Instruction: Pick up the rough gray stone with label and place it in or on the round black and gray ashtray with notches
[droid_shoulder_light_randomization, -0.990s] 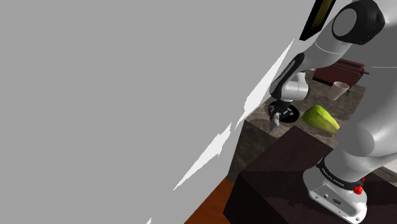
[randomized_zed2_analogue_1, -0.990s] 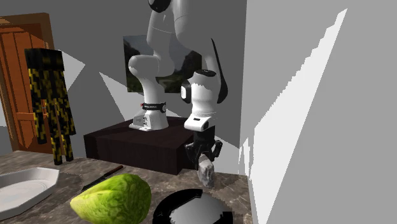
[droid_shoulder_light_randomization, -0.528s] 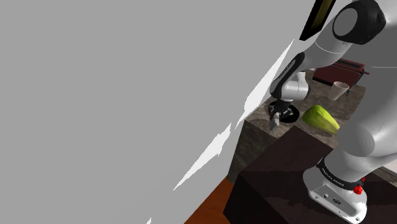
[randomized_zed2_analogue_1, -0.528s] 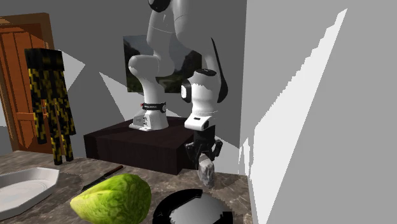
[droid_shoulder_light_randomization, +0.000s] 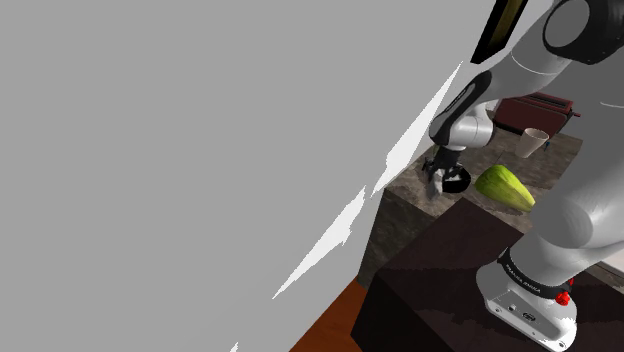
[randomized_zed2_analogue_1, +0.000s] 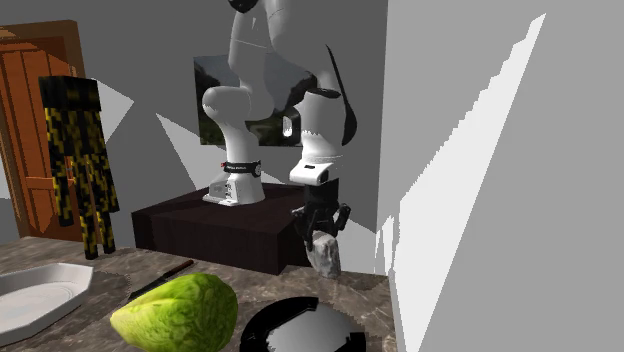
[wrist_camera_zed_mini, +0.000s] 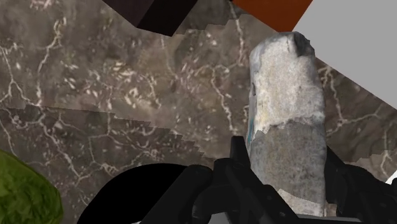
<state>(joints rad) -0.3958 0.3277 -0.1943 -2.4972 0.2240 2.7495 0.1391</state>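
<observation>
Gripping the rough grey stone (wrist_camera_zed_mini: 286, 108) by one end, the gripper (randomized_zed2_analogue_1: 321, 222) has both black fingers clamped against its sides, and most of the stone hangs free below them, clear of the marbled counter (wrist_camera_zed_mini: 95, 102). As I see it from the wrist view, the round black ashtray (randomized_zed2_analogue_1: 298, 330) lies off to one side of the stone, not under it, so letting go here would drop it on the counter. My other worry is the long overhang: held only at the end, the stone could pivot or slip in the fingers during the carry, or tip over the dish's low rim once released. The green fruit (randomized_zed2_analogue_1: 178, 312) sits just beside the ashtray and could be nudged. I can see a bluish streak on the stone's edge, possibly its label, but nothing I can read.
</observation>
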